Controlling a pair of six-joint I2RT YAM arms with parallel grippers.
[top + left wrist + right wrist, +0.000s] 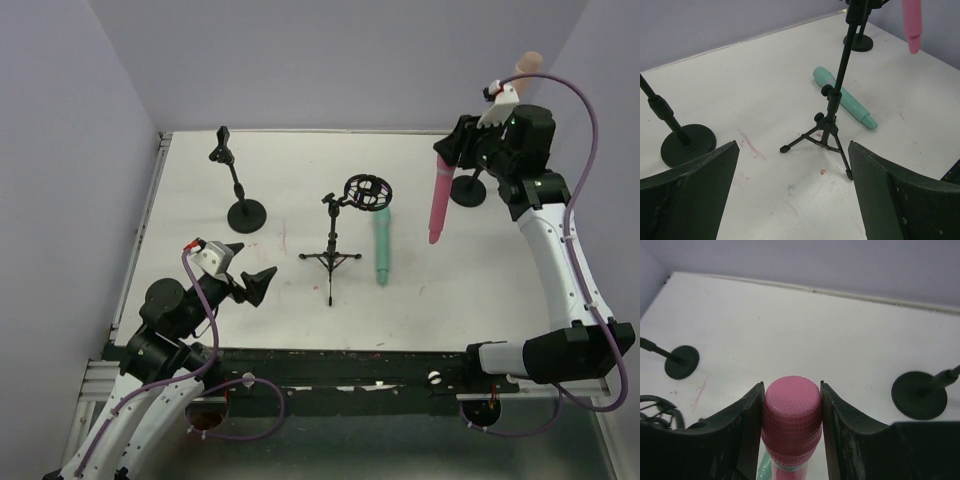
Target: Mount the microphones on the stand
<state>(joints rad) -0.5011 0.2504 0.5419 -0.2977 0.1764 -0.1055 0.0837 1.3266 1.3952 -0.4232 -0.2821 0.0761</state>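
Holds pink microphone [438,205] clenched in right tool [792,390] at 2 o'clock, left tool [792,145] released at 8 o'clock, with teal microphone [382,248] flat on counter [280,180] at 3 o'clock of tripod stand [333,240].

White-shelled left arm [145,405] & white-shelled right arm [560,262]: smooth white plastic links, chunky black joint housings. Thin purple cable [592,130] loops along each arm. Small white angular wrist cam mount [212,255] w/ red spot. Broad matte black wedge-shaped fingers [690,195], edges lightly scuffed.
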